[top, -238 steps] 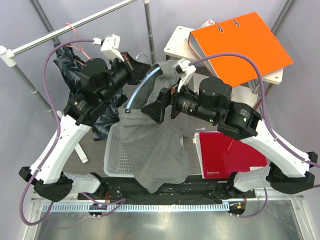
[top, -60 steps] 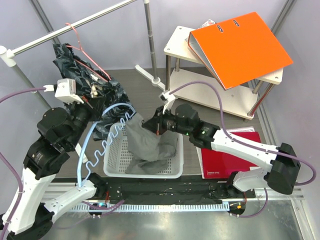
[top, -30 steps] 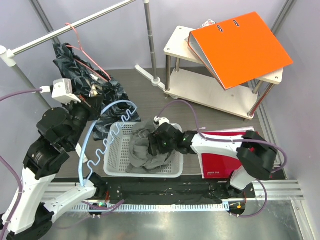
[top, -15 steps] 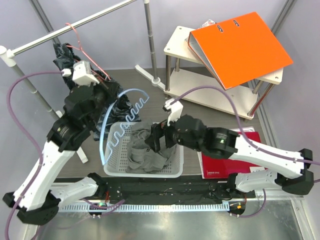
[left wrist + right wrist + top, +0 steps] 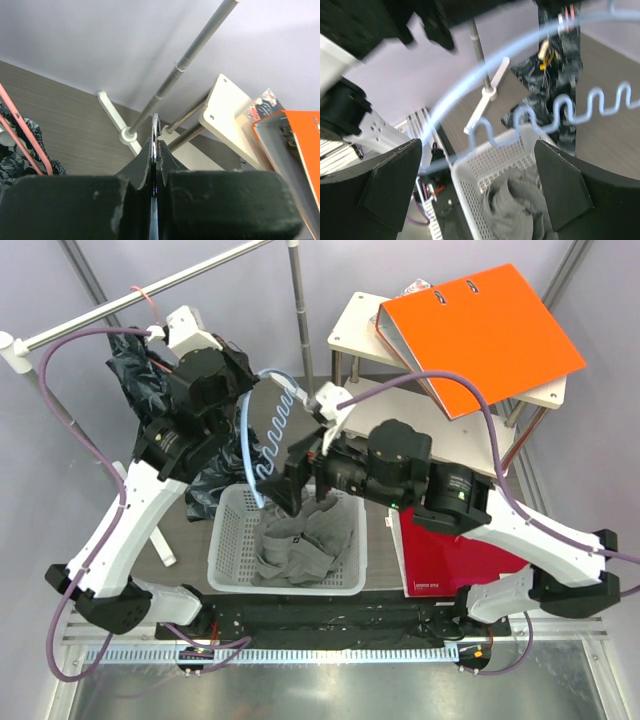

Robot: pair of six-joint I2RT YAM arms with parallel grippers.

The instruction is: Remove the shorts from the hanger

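The grey shorts (image 5: 300, 545) lie crumpled in the white basket (image 5: 228, 540), off the hanger. They also show in the right wrist view (image 5: 520, 210). My left gripper (image 5: 258, 378) is shut on the hook of the bare light-blue hanger (image 5: 247, 445) and holds it up above the basket's far left corner. The left wrist view shows the jaws closed on the thin hook (image 5: 155, 125). My right gripper (image 5: 293, 480) hovers open and empty over the basket, just right of the hanger's wavy bar (image 5: 560, 112).
A metal rail (image 5: 150, 295) crosses the back left, with a dark patterned garment (image 5: 135, 375) on a pink hanger. A white shelf (image 5: 420, 420) with an orange binder (image 5: 480, 330) stands at the back right. A red folder (image 5: 455, 550) lies right of the basket.
My left arm has moved the bare hanger back and left toward the rail. My right gripper has shifted a little left above the shorts, which stay in the basket.
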